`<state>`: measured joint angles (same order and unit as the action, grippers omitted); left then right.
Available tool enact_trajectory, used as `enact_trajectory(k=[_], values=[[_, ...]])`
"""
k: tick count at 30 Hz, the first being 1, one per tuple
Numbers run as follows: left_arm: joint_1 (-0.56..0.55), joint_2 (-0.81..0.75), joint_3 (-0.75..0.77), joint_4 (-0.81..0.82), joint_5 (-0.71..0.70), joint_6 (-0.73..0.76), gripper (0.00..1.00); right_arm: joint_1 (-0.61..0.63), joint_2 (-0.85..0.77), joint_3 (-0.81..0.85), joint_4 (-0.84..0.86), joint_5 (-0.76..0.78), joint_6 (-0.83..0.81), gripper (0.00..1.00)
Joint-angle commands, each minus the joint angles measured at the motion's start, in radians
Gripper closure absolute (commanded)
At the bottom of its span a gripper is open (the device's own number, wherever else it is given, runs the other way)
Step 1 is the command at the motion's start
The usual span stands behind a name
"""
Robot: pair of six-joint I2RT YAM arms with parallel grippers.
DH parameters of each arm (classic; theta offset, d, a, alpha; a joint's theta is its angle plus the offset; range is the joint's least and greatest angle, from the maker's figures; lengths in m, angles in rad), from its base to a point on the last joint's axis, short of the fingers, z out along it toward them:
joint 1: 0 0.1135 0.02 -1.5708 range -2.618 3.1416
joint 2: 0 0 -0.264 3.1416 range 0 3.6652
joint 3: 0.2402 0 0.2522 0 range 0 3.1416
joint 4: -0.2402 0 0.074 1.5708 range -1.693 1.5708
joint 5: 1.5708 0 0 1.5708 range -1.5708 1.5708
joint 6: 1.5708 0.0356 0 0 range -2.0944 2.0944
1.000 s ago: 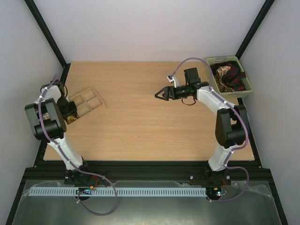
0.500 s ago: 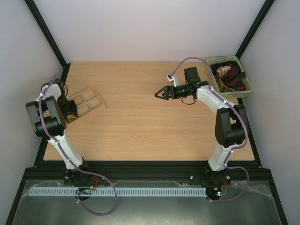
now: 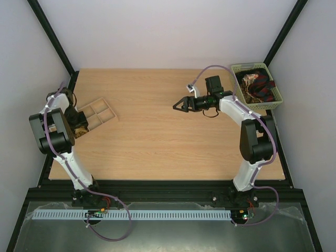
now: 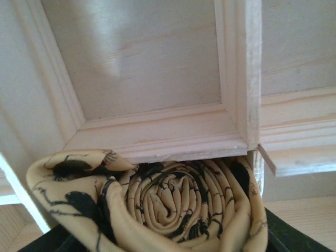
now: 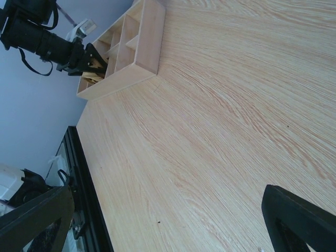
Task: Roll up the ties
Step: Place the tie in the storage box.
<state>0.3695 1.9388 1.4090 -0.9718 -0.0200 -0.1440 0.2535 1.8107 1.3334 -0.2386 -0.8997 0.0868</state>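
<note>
One rolled spotted tie (image 4: 173, 210) sits between left fingers (image 4: 294, 241), against tray (image 4: 157, 142) wall just ahead; clamped or released, cannot tell. Left arm (image 3: 52, 134) has edged slightly sideways, so drop-off looks near. Right fingers (image 5: 299, 220) apart, empty; remaining ties (image 3: 257, 86) behind them in basket (image 3: 239, 68).

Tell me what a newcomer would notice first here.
A rolled tan-yellow spotted tie sits at the near end of the wooden tray by the table's left edge, between the left gripper's fingers. At the far right corner a green basket holds a heap of dark red and patterned ties. The right gripper hangs open above mid-table.
</note>
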Motion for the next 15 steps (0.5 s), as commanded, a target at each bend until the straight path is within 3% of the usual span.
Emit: enact_trajectory(k=[1,9,15], values=[[-0.003,-0.056,0.017,-0.013,-0.02,-0.006,0.44,-0.006,0.011,0.028,0.002,-0.033,0.012,0.01],[-0.003,-0.07,0.019,-0.016,-0.035,-0.005,0.32,-0.005,0.013,0.026,0.007,-0.036,0.014,0.01],[-0.004,-0.078,0.024,-0.021,-0.032,-0.001,0.3,-0.006,0.015,0.025,0.01,-0.038,0.015,0.01]])
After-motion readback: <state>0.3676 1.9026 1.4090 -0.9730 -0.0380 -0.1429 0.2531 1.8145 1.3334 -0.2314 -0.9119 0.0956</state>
